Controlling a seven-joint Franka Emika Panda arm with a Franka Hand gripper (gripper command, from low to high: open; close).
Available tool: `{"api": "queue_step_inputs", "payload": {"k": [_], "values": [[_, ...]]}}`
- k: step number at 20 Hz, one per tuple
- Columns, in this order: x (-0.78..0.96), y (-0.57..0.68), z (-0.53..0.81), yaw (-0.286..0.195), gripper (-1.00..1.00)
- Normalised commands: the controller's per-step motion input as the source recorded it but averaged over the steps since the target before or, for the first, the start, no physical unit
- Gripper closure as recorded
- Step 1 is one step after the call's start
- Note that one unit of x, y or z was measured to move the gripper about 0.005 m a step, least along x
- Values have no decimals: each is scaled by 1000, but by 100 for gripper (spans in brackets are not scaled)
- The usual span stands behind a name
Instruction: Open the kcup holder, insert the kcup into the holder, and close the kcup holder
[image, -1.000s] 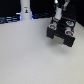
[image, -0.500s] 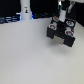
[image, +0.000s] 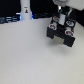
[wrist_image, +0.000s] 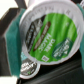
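Shifted since the earlier frames: gripper (image: 61, 15), now lower over the black unit; all other items unchanged in position.

Exterior view, left to right:

- Table (image: 25, 55): pale surface, fills most of the frame.
- White upright object (image: 25, 9): at the far edge, toward the exterior view's left, against a dark background with a blue glow. Too blurred to identify.
- Kcup holder (image: 62, 33): black boxy unit at the exterior view's right, standing on the table. Round pods with pale and reddish tops show at its upper part. Whether the drawer stands open cannot be told.
- Gripper: white and dark, directly above the holder, reaching down to its top. Jaw state not readable from this view.

Wrist view:

- Kcup (wrist_image: 50, 31): green foil top with white print, white rim, fills most of the frame, tilted. It sits close against the camera, seemingly held between the fingers, whose teal pads are visible at the left and right edges.
- Second pod (wrist_image: 27, 71): smaller, dark top, pale rim, below the kcup, over a black surface.
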Motion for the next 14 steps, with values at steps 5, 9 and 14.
{"api": "queue_step_inputs", "payload": {"k": [5,9,14], "values": [[17,-3,-255,6,100],[96,-13,-70,-10,100],[315,1,374,-40,100]]}}
